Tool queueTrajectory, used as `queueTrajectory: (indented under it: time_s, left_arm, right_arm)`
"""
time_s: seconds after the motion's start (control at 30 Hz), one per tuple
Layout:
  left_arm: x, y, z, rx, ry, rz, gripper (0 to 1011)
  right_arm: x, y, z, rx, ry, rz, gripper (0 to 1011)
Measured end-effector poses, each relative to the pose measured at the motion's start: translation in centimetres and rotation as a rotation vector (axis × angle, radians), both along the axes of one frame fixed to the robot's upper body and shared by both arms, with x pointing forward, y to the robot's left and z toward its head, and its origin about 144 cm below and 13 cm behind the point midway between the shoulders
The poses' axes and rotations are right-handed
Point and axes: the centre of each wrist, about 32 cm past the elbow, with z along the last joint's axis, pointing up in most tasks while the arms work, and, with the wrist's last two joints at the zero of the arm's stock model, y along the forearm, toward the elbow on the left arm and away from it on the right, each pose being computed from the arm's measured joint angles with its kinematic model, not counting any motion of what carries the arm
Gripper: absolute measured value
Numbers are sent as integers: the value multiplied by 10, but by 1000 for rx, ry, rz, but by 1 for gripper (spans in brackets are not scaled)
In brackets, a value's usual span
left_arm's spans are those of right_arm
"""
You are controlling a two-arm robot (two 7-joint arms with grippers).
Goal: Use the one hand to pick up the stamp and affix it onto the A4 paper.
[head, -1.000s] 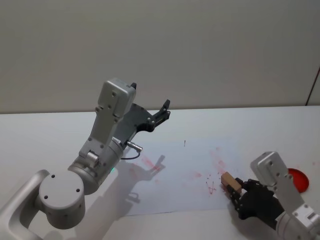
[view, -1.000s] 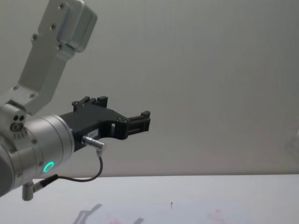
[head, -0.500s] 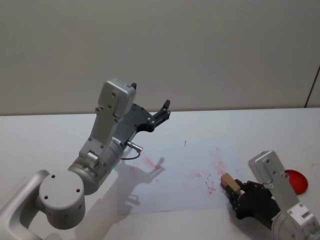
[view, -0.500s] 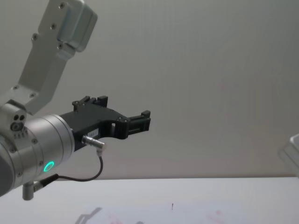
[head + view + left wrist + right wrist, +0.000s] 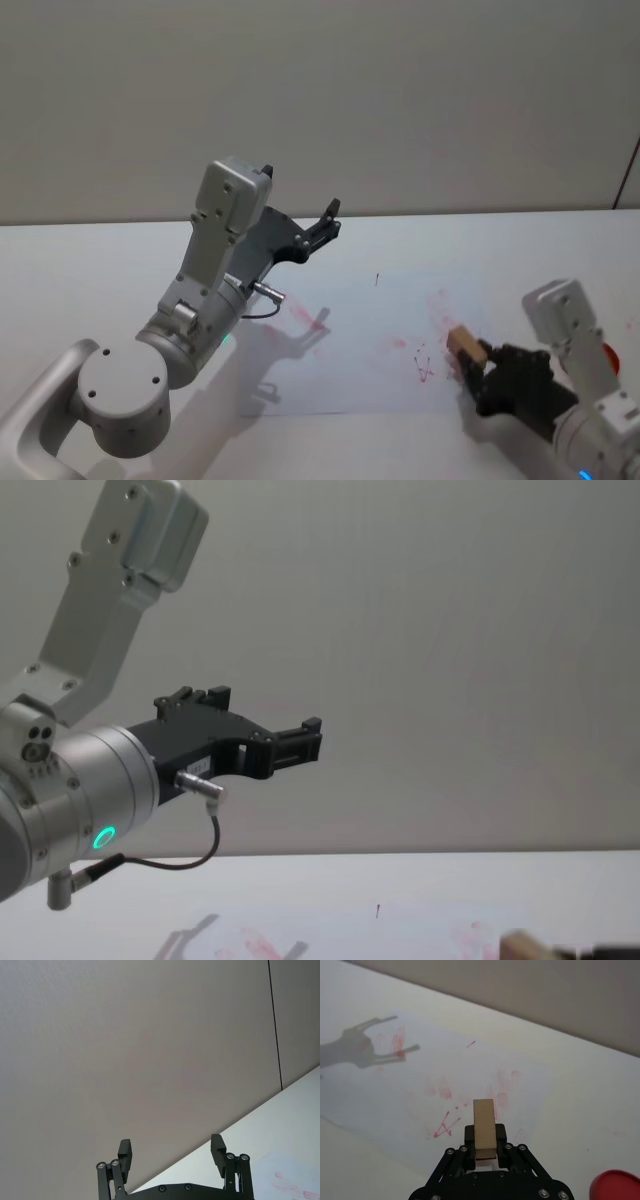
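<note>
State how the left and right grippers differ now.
The left gripper is open and empty; the right gripper is shut on the stamp. The left gripper hangs high above the table; the right gripper sits low at the right edge of the A4 paper. Both are black.

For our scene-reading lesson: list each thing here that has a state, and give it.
left end effector: open, empty, raised
right end effector: shut on the stamp
stamp: gripped, by the A4 paper's right edge
A4 paper: flat on the table, red prints on it
red disc: lying flat
</note>
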Motion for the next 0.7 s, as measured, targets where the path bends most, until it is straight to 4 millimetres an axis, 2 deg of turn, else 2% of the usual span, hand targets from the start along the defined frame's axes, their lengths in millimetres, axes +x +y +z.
queueTrajectory:
  time_s: [0.17,0.3,0.5,0.7]
  left_arm:
    - [0,0,0,0,0,0,1001]
    - [0,0,0,0,0,0,1001]
    - [0,0,0,0,0,0,1001]
    - [0,0,0,0,0,0,1001]
  right_arm:
    - [1,-7,18,58,-48,-21,216]
    - [1,-20,34,107,-89,-59,216]
    - [-2,-42,46,130,-119,-123,216]
    - [-7,-65,47,103,-122,-183,216]
